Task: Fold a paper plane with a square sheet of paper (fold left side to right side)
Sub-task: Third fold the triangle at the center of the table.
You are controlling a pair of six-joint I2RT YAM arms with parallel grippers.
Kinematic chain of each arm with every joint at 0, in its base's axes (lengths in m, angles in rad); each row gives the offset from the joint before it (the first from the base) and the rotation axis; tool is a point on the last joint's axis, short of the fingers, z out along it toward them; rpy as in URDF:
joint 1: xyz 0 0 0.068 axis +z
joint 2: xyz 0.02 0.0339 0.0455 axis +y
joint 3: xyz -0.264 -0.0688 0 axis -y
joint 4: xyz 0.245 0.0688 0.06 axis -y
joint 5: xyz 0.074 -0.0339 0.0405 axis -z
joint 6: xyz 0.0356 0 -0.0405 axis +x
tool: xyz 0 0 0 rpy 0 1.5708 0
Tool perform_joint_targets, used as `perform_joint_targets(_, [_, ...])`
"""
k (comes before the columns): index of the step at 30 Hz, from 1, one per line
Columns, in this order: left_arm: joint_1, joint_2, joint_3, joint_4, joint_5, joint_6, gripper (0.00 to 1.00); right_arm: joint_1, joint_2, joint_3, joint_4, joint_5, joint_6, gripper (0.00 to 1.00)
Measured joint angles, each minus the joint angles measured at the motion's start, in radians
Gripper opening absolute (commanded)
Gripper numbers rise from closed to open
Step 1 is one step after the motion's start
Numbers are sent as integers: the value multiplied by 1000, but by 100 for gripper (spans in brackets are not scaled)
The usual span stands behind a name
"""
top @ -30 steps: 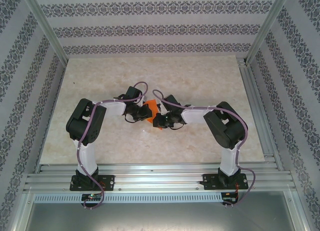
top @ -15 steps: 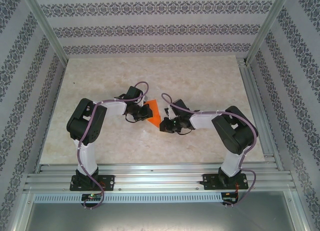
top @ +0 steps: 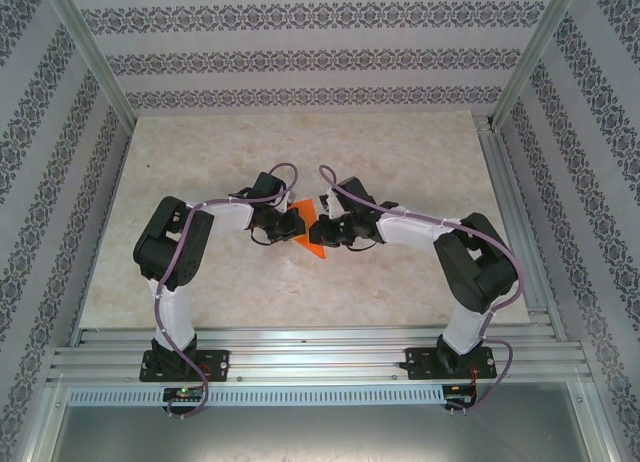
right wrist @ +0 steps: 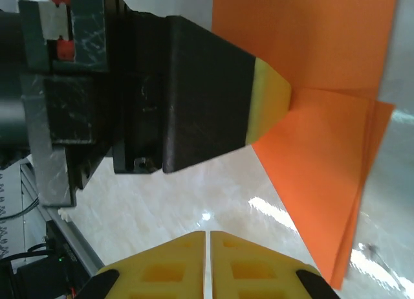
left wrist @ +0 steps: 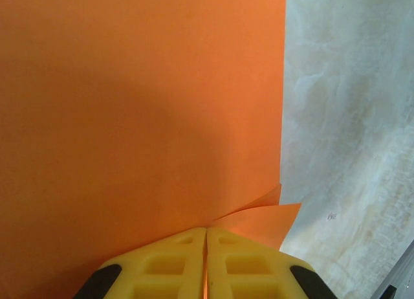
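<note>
The square sheet of paper [top: 312,240] is bright orange and lies folded in layers at the table's middle. My left gripper [top: 297,225] is shut on its edge. In the left wrist view the paper [left wrist: 142,118] rises from between the yellow fingers [left wrist: 206,229], and two loose corners splay at the right. My right gripper [top: 326,230] is just right of the sheet, shut and holding nothing. In its wrist view its jaws [right wrist: 208,233] hover over bare table, with the left fingertip [right wrist: 270,105] pinching the paper [right wrist: 317,156] ahead. The paper plane is still unfinished.
The pale marble tabletop [top: 400,162] lies open all around the arms. Aluminium rails run along the right side [top: 505,212] and the near edge [top: 320,347]. Patterned walls [top: 300,57] enclose the back and sides.
My right gripper has risen and stayed shut beside the left gripper. More of the orange sheet now shows. The left arm has held still.
</note>
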Motion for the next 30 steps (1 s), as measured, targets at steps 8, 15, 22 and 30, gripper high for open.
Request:
perform_joint_targets(8, [0, 0, 2, -3, 0, 0, 10, 3, 116, -23, 5, 13, 9, 9])
perform_joint_targets(15, [0, -5, 14, -24, -3, 12, 15, 3, 117, -44, 34, 11, 5, 9])
perform_joint_targets(22, [2, -117, 9, -56, -26, 14, 12, 3, 113, -58, 58, 10, -7, 9])
perform_joint_targets(30, [-15, -211, -94, 25, 9, -24, 4, 3, 113, -58, 56, 11, -11, 9])
